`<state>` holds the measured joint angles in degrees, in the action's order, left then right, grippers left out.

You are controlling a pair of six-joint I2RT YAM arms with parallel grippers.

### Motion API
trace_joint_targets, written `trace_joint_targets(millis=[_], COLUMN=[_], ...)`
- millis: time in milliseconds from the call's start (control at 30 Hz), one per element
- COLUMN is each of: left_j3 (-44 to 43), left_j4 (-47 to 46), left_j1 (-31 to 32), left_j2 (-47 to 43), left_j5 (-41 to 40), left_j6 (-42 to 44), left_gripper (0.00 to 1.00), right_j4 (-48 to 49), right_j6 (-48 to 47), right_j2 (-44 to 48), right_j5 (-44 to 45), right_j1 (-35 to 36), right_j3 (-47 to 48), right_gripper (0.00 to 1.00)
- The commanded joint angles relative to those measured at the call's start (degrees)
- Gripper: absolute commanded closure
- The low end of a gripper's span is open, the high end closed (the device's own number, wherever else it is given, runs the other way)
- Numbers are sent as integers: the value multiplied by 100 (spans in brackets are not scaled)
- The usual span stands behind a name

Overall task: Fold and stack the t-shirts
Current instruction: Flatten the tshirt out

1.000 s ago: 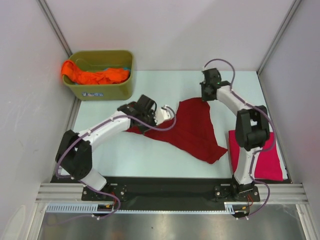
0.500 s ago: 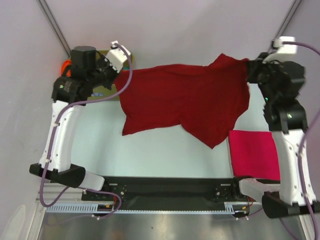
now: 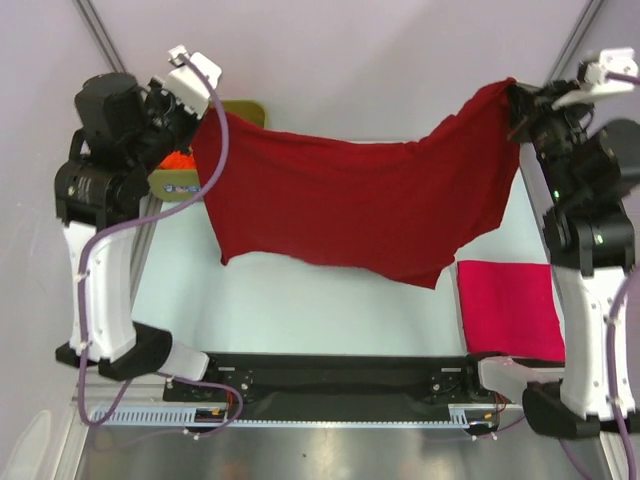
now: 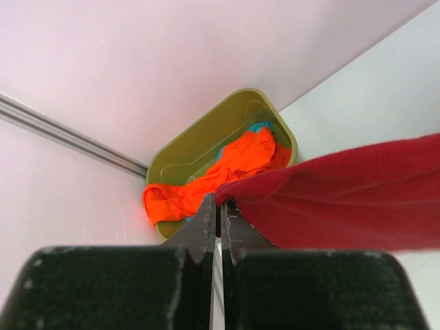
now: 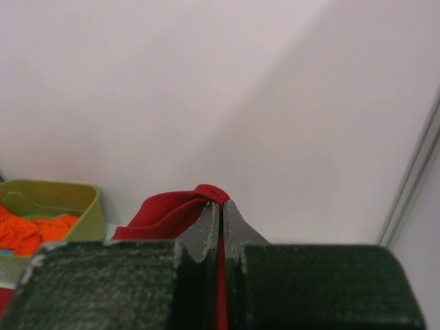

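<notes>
A dark red t-shirt [image 3: 360, 205] is held in the air, stretched wide above the pale table [image 3: 300, 310], with its lower edge hanging loose. One top corner is pinched in the closed left gripper [image 4: 219, 204], the other in the closed right gripper [image 5: 221, 206]. A magenta-pink t-shirt [image 3: 505, 305] is laid folded flat at the table's right side. An orange t-shirt [image 4: 230, 165] is heaped in an olive-green tub [image 4: 206, 134] at the far left corner.

Left hand [image 4: 219, 204], right hand [image 5: 221, 207] clamped, raised high (wide apart).
</notes>
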<state>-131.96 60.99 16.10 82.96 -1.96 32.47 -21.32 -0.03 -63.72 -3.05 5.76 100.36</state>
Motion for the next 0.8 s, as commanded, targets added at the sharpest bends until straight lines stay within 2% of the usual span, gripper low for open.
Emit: trace_joint_targets(millis=[0,100,200,300,433,500,567,667,767], left_j3=[-424,-908,-1042,-1347,-1990,-2297,-2448,-2554,-2510], left_j4=[-245,-675,-1298,-2081,-3405,-3891,-4498,-5087,-5194], left_j1=[-211,-326,-335,-388,-414,-414,-414,-414,-414], left_j2=[964,1783,2328,2820,3340,3551,3718,3798,3789], left_j5=[-34,38,20,2,-112,-182,-261,-244,-17], left_j6=[225,234,278,-3,-442,-478,-452,-294,-162], left_gripper=[100,100,100,100,100,100,99,98,98], right_j4=[654,1103,1392,1666,1569,2278,3007,3257,3161], right_j6=[-23,501,1108,1620,2059,2480,2735,2605,2289], right_j2=[-902,-2018,-3179,-4268,-5561,-5843,-5792,-5669,-5406], right_j5=[-404,-801,-1030,-1102,-812,-592,-321,-179,-336], right_j1=[-180,-505,-865,-927,-998,-1129,-1217,-1349,-1455], right_j3=[412,948,1590,2643,5214,5468,5285,5301,5144], right_gripper=[100,100,100,100,100,100,100,100,100])
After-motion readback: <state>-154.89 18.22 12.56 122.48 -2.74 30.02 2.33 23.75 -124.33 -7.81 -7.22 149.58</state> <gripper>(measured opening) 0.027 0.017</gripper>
